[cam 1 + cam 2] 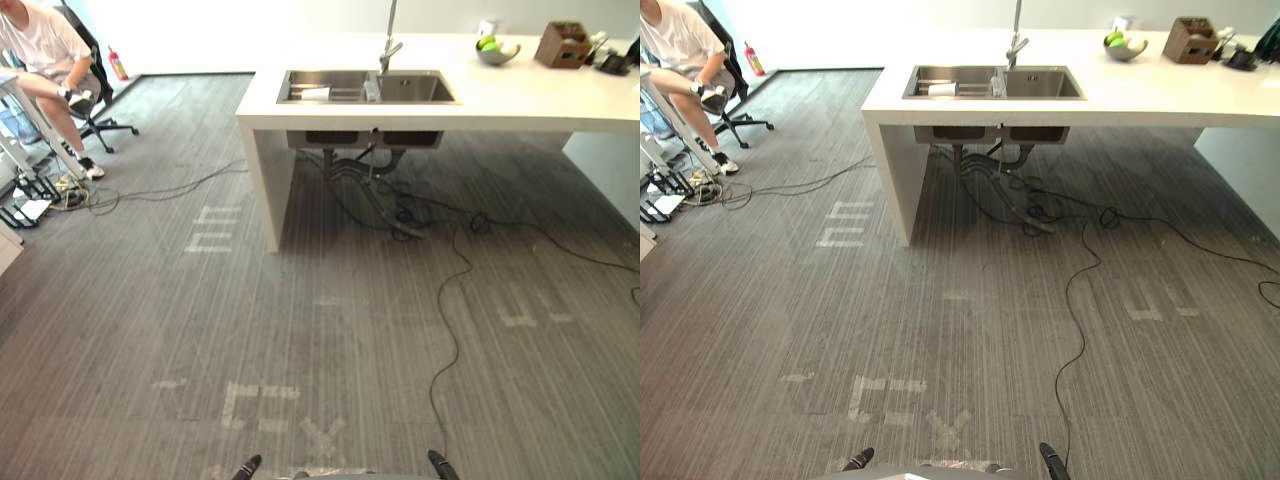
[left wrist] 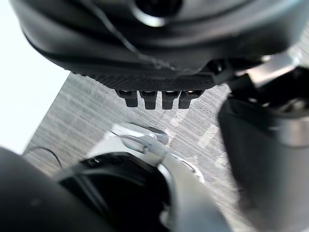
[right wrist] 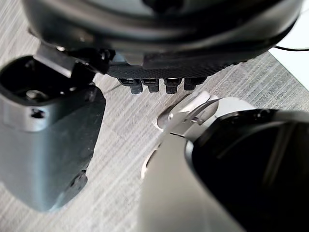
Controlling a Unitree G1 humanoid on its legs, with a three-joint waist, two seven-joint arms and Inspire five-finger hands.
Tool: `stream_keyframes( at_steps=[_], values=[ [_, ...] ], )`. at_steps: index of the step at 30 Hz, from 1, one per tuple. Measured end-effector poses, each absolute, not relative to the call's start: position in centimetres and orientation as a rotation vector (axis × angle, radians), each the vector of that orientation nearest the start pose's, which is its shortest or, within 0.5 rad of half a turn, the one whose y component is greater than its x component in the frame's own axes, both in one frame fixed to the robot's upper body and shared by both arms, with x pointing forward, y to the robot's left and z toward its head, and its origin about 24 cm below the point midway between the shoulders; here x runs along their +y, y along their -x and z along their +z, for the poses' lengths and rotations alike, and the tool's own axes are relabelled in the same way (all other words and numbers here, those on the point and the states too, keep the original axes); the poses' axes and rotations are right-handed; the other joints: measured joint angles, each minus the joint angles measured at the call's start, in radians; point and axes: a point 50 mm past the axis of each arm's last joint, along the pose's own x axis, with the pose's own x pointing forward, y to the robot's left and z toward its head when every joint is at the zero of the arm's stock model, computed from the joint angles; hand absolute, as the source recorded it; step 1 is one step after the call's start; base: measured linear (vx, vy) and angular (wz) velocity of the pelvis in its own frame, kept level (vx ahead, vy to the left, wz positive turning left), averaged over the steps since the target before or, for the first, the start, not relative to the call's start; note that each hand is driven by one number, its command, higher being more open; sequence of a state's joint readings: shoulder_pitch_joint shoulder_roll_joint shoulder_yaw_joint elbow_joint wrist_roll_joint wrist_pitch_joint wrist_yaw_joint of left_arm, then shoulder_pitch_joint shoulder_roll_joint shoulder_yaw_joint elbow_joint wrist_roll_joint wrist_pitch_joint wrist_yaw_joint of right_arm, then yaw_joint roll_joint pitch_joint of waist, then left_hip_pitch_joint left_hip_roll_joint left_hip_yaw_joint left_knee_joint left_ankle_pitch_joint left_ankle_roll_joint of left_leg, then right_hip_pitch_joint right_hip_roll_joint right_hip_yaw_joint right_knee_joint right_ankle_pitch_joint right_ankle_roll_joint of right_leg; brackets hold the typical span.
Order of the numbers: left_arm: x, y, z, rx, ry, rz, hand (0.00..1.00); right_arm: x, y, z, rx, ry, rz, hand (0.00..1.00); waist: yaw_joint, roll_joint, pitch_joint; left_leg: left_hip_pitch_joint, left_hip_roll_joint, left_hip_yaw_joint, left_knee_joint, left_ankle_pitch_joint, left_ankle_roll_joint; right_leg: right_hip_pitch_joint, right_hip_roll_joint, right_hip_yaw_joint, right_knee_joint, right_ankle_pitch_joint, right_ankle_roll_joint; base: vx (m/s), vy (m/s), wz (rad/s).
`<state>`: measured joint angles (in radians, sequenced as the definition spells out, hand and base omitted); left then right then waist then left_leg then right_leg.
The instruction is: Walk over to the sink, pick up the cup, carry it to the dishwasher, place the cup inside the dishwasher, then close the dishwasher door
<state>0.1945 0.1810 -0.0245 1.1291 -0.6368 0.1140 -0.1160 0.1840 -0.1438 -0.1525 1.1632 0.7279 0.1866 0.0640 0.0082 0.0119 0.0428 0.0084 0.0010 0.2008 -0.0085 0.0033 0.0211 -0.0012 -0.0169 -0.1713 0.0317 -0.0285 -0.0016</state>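
My left hand [image 2: 145, 53] hangs over the grey carpet [image 1: 330, 320] with its fingers [image 2: 148, 100] in a loose, straight row. I see nothing between them and the thumb, only the striped floor past their tips. My right hand [image 3: 159, 38] is the same: its fingers [image 3: 173, 86] are relaxed and side by side, closed on nothing, with bare carpet beyond them. The sink [image 1: 440, 100] is far ahead of both sets of fingers, set in a white counter [image 1: 520, 100], with a tap [image 1: 388, 45] rising behind the wall between its two basins. A small white thing [image 1: 315, 93] lies in the basin on my left, and a small clear thing [image 1: 371, 90] stands at the divider by the tap's foot. From here I cannot tell which of them is the cup. Either way it is well out of reach of my fingers. Further along the counter to my right are a bowl [image 1: 497, 52] of green fruit and a brown box [image 1: 563, 44]. Far off past my left fingers a person [image 1: 45, 60] sits on an office chair [image 1: 100, 120], and a red extinguisher [image 1: 118, 63] stands by the wall.
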Motion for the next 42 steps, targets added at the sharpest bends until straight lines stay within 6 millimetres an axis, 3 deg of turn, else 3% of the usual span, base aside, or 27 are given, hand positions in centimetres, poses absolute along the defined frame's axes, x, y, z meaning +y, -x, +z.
stream_keyframes(
  at_steps=[3, 5, 8, 10, 14, 16, 20, 23, 26, 32, 37, 39, 42],
  values=[
    [20.8, -3.7, -17.0, 1.234, 0.582, 0.4, 1.0, -21.0, -2.7, -17.3, 1.262, -0.692, -0.628, 1.0, 0.001, 0.001, 0.003, 0.03, -0.004, -0.014, -0.028, 0.006, -0.004, 0.041, 0.002, -0.022, -0.045, 0.008, 0.01, 0.07, -0.012, 0.14],
    [20.4, -5.7, -16.8, 1.181, 0.641, 0.376, 1.0, -21.0, -5.0, -17.1, 1.186, -0.692, -0.608, 1.0, -0.002, 0.001, 0.008, 0.029, -0.005, -0.024, -0.038, 0.01, -0.011, 0.047, 0.003, -0.035, -0.06, 0.013, 0.019, 0.04, -0.008, 0.14],
    [20.2, -9.4, -15.9, 1.096, 0.613, 0.264, 1.0, -20.8, -10.2, -16.0, 1.031, -0.689, -0.536, 1.0, -0.003, 0.001, 0.035, 0.032, -0.009, -0.046, -0.054, 0.022, -0.027, 0.056, 0.001, -0.059, -0.071, 0.016, 0.022, 0.0, -0.016, 0.21],
    [19.4, -11.7, -15.2, 1.034, 0.589, 0.194, 1.0, -21.0, -12.5, -15.2, 0.961, -0.68, -0.508, 1.0, -0.001, 0.001, 0.037, 0.026, -0.012, -0.057, -0.06, 0.026, -0.034, 0.057, -0.001, -0.075, -0.077, 0.018, 0.025, -0.01, -0.006, 0.22],
    [18.2, -16.6, -13.4, 0.924, 0.508, 0.11, 1.0, -21.9, -16.9, -13.2, 0.83, -0.648, -0.443, 1.0, -0.003, 0.002, 0.056, 0.024, -0.016, -0.075, -0.061, 0.028, -0.032, 0.065, -0.003, -0.09, -0.083, 0.018, 0.028, -0.02, 0.004, 0.12],
    [18.2, -17.7, -12.8, 0.889, 0.47, 0.129, 1.0, -22.3, -17.6, -12.7, 0.807, -0.639, -0.434, 1.0, -0.005, 0.003, 0.059, 0.025, -0.017, -0.08, -0.07, 0.032, -0.031, 0.065, -0.003, -0.1, -0.083, 0.015, 0.031, -0.01, 0.002, 0.12],
    [18.7, -17.9, -12.7, 0.897, 0.337, 0.157, 1.0, -22.3, -17.2, -13.0, 0.845, -0.602, -0.41, 1.0, -0.014, 0.005, 0.06, 0.028, -0.017, -0.081, -0.076, 0.033, -0.032, 0.068, -0.004, -0.111, -0.081, 0.008, 0.042, 0.02, 0.006, 0.06],
    [18.8, -16.8, -13.3, 0.941, 0.227, 0.137, 1.0, -22.1, -16.3, -13.5, 0.903, -0.535, -0.387, 1.0, -0.022, 0.006, 0.061, 0.038, -0.015, -0.078, -0.076, 0.032, -0.034, 0.07, -0.005, -0.112, -0.059, -0.002, 0.056, 0.02, 0.005, 0.04],
    [18.8, -16.0, -13.7, 0.967, 0.147, 0.138, 1.0, -22.1, -15.9, -13.7, 0.936, -0.43, -0.358, 1.0, -0.022, 0.008, 0.062, 0.047, -0.008, -0.063, -0.069, 0.017, -0.057, 0.067, -0.005, -0.105, -0.031, -0.004, 0.058, 0.0, 0.015, -0.05],
    [19.8, -14.4, -14.0, 0.962, 0.063, 0.239, 1.0, -21.8, -14.9, -14.2, 0.965, -0.319, -0.328, 1.0, -0.021, 0.011, 0.063, 0.046, -0.012, -0.021, -0.05, 0.003, -0.075, 0.046, -0.015, -0.06, -0.009, -0.004, 0.058, -0.02, 0.026, -0.21],
    [19.9, -11.6, -15.1, 1.027, 0.085, 0.268, 1.0, -21.5, -11.3, -15.5, 1.067, -0.307, -0.34, 1.0, -0.018, 0.011, 0.063, 0.051, -0.012, -0.009, -0.018, -0.019, -0.049, 0.057, -0.017, -0.05, -0.005, -0.007, 0.052, -0.03, 0.007, -0.11],
    [19.7, -10.4, -15.6, 1.062, 0.11, 0.267, 1.0, -21.5, -10.3, -15.8, 1.094, -0.316, -0.346, 1.0, -0.014, 0.009, 0.066, 0.064, -0.014, 0.0, -0.006, -0.044, -0.011, 0.037, -0.03, -0.058, 0.079, -0.066, 0.053, -0.05, 0.004, -0.12],
    [19.6, -10.2, -15.7, 1.064, 0.149, 0.26, 1.0, -21.4, -9.5, -16.1, 1.107, -0.33, -0.342, 1.0, -0.008, 0.008, 0.094, 0.109, -0.016, 0.004, 0.013, -0.066, 0.017, -0.057, -0.083, -0.085, 0.391, -0.117, 0.09, -0.09, 0.038, -0.03]
  ],
)
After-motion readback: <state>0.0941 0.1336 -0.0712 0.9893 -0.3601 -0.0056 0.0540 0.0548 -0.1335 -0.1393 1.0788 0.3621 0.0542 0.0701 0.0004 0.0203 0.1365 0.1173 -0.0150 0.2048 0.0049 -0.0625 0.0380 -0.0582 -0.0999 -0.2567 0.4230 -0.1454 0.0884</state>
